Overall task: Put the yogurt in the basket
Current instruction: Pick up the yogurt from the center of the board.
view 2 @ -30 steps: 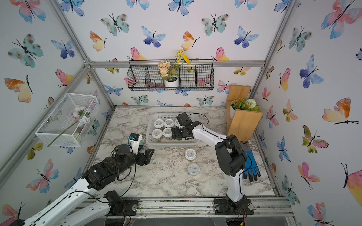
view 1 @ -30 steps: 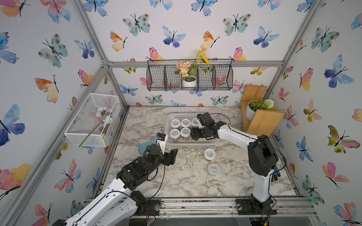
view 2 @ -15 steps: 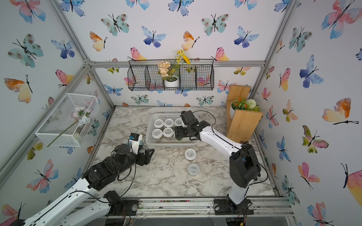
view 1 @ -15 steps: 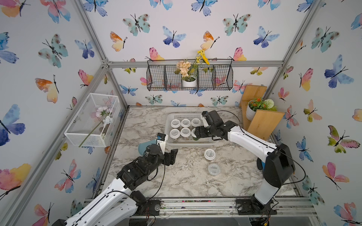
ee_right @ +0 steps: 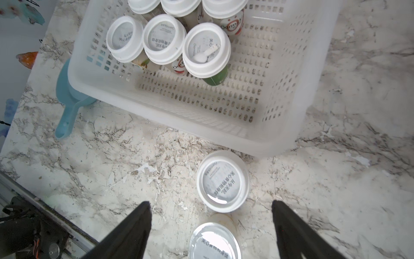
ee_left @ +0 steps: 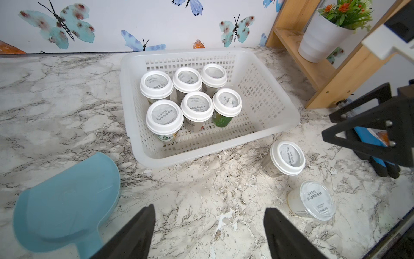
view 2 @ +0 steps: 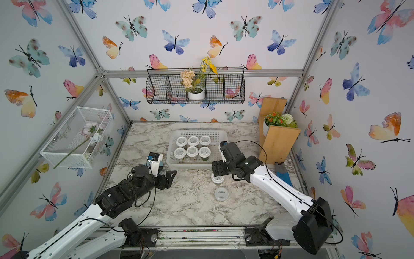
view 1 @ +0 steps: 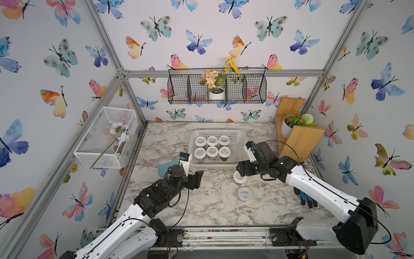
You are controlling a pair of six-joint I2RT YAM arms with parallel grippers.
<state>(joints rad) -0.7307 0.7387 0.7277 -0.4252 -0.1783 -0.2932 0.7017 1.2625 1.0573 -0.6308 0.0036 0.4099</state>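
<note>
Spread wide and gripping nothing, my right gripper [ee_right: 210, 203] hangs over the marble table [ee_right: 112, 157]. The white-rimmed yogurt cup [ee_right: 223, 181] stands untouched just ahead of the fingertips, in line with the gap. Its grey lid label reads "Oarmilk" above Chinese print: 从今天起,关心食物和身体. Closer in, beneath the gripper, stands the flat-lidded cup [ee_right: 214, 241], with the same Chinese line on its clear film.

Beyond both cups sits the white perforated basket [ee_right: 291, 67], its near wall between the gripper and the bare floor inside. It holds six cups [ee_right: 164, 37] in two rows of three, at the end nearer my left gripper [ee_left: 210, 207]. Red "Oarmilk" lettering shows on two cup walls. The green-walled cup has a small white spoon [ee_right: 207, 53] under its lid.

My left gripper is also spread and empty. A blue scoop [ee_left: 67, 197] lies just beside it, and the basket is ahead.

Black-and-blue gloves [view 1: 305, 199] lie behind my right gripper beside the forearm. A wooden shelf [view 1: 300, 139] with a potted plant [view 1: 298, 118] stands beyond them.
</note>
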